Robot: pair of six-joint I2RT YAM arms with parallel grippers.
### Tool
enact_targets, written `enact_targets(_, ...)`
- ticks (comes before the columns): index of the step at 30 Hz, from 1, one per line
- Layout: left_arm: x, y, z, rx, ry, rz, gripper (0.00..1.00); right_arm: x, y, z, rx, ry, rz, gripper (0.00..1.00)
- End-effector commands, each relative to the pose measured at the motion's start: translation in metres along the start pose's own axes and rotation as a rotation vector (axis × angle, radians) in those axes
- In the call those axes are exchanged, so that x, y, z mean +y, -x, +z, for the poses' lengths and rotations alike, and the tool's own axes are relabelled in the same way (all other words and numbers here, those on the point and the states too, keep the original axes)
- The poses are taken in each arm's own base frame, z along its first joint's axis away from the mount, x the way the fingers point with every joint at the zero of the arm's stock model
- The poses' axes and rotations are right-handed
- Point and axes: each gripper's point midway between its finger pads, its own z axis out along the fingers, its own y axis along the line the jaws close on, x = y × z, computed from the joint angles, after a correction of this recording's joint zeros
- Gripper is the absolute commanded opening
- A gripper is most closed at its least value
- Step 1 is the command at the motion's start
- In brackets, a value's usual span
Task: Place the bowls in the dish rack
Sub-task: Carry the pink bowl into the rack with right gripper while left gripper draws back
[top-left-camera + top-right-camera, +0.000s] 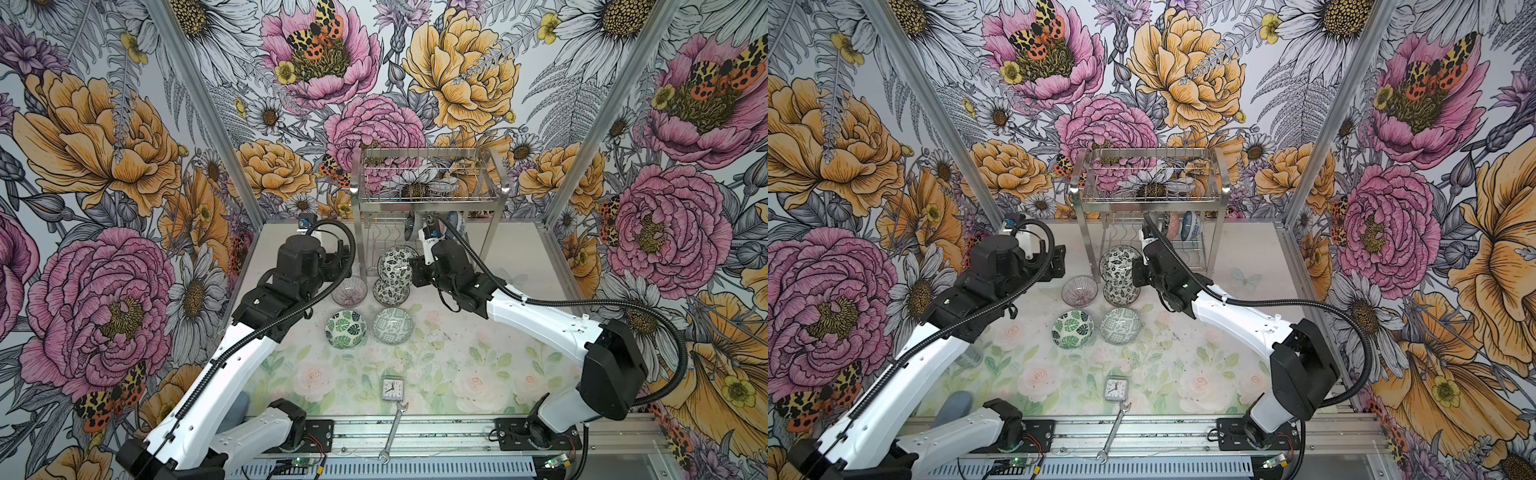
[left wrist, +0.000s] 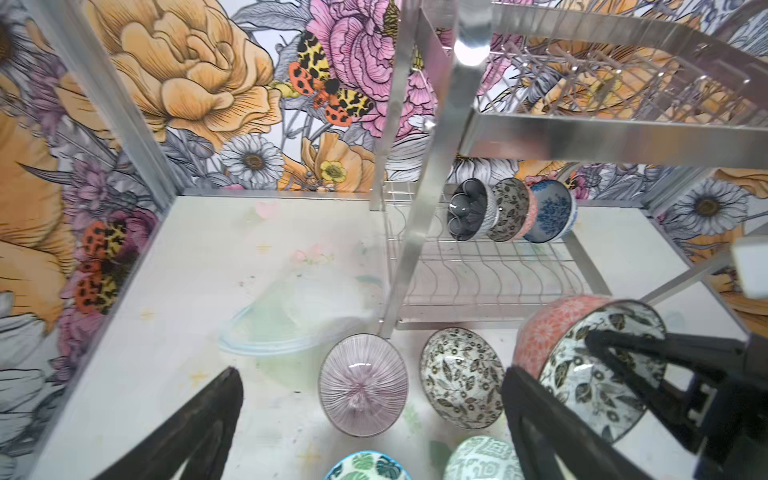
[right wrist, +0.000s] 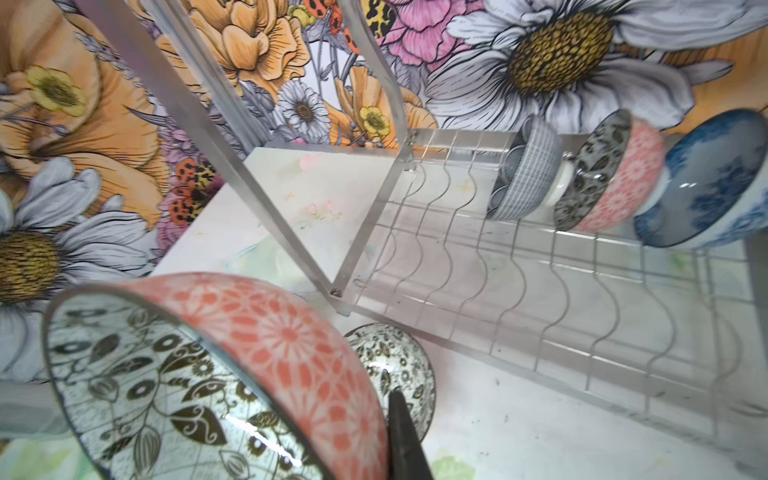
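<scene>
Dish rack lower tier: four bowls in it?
No, the left wrist view shows three on edge in the dish rack: a dark petal bowl, a black floral bowl and a blue bowl.

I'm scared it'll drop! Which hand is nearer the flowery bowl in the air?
Right. The right hand pinches the rim of the flowery bowl; the left hand hangs open beside it.

Illumination is bright and even; tabletop shadows are faint. Specular glints mark the dish rack corners, frame centre. Wrist views show soft blur and edge distortion.
</scene>
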Motion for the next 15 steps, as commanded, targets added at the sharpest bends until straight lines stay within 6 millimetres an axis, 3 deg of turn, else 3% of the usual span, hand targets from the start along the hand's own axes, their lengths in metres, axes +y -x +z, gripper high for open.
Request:
enact_targets(1,0.004,-0.043,0.005,0.163,-0.099,0.137,0.99,-0.013,0.032,0.011,-0.114,-0.185,-0.141,0.00)
enact_targets(5,0.017,-0.059,0.022,0.180,-0.115,0.123,0.99,-0.013,0.042,0.023,-0.174,-0.303,-0.272,0.00)
enact_targets(9,0.017,-0.068,0.031,0.140,-0.129,0.113,0.99,-0.025,0.047,0.037,-0.196,-0.426,-0.350,0.00)
enact_targets(15,0.025,-0.064,0.031,0.107,-0.146,0.056,0.99,-0.044,0.054,0.056,-0.189,-0.635,-0.439,0.00)
